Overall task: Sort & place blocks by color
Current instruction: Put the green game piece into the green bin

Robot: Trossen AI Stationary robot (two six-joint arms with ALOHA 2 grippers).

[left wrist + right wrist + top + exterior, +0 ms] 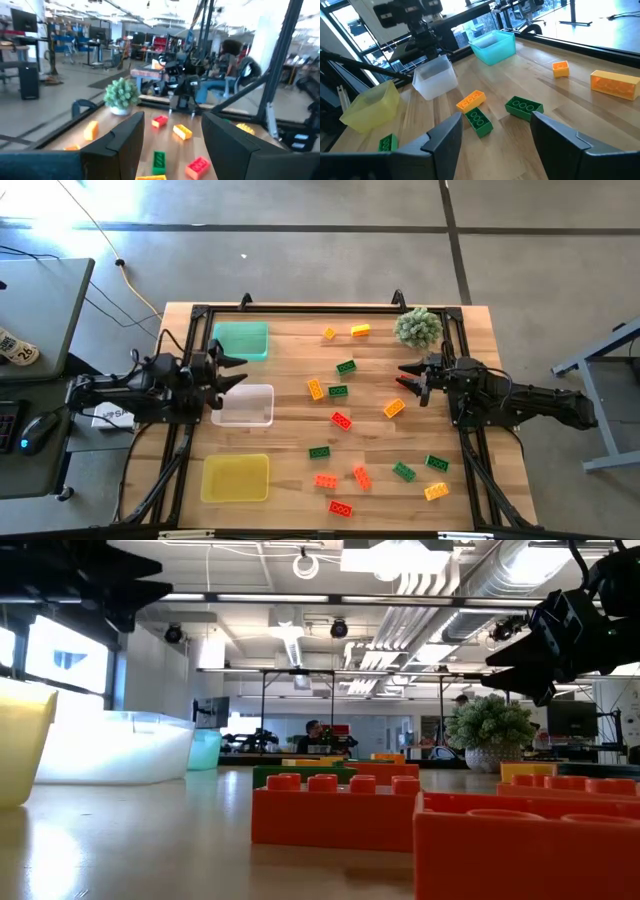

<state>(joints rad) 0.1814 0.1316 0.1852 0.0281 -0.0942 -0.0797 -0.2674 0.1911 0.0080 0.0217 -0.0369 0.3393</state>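
I see a light wooden table (290, 470) with a black frame along its edges. On its left part sit three trays: green tray (241, 339) at upper left, clear tray (243, 405) mid-left, yellow tray (236, 478) at lower left. A spiky plant (417, 327) stands at upper right. The blocks (341, 420), red, orange-yellow and green, lie scattered singly over the centre and lower right.

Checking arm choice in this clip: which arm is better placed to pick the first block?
Right, probably. The right gripper hangs open right beside the blocks, with an orange block just off its fingers. The left gripper, also open, sits over the clear tray, away from most blocks.
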